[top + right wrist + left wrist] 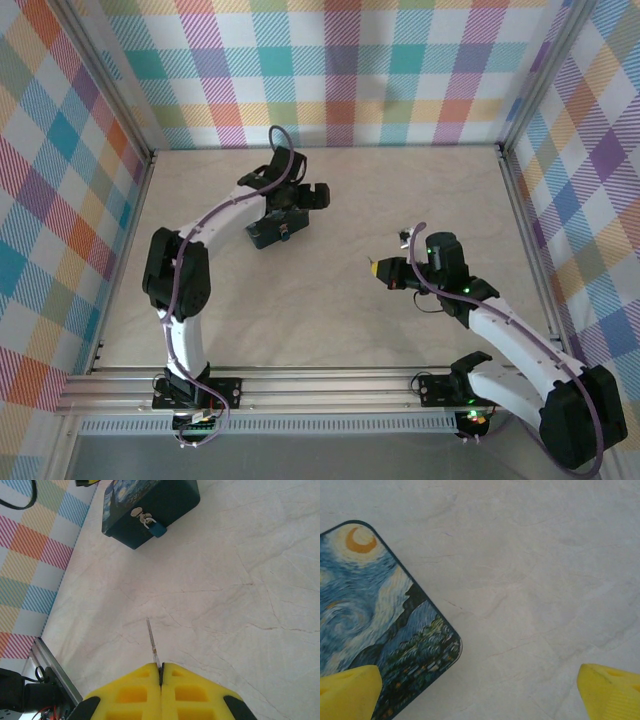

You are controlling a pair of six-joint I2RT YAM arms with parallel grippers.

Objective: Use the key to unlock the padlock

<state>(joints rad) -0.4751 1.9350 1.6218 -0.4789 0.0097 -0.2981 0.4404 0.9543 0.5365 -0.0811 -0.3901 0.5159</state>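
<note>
So the right tool (161,672) is pinching the key (151,639) between pressed-together pads (132,692), thin blade poking out toward the padlock (152,524). That's hanging on the front of the starry-night tin (172,502), well apart across the worktop (240,605). The left tool (480,690) is hovering spread wide over the tin's lid corner. Key's looking thin, stiff, slippery. Lock's tiny and light, probably swinging when poked, so I'd be bracing its blue body.

The right tool (161,672) is yellow, the key (151,640) silvery, the padlock (151,523) silver and blue — the tin (370,610) swirls blue-yellow.
</note>
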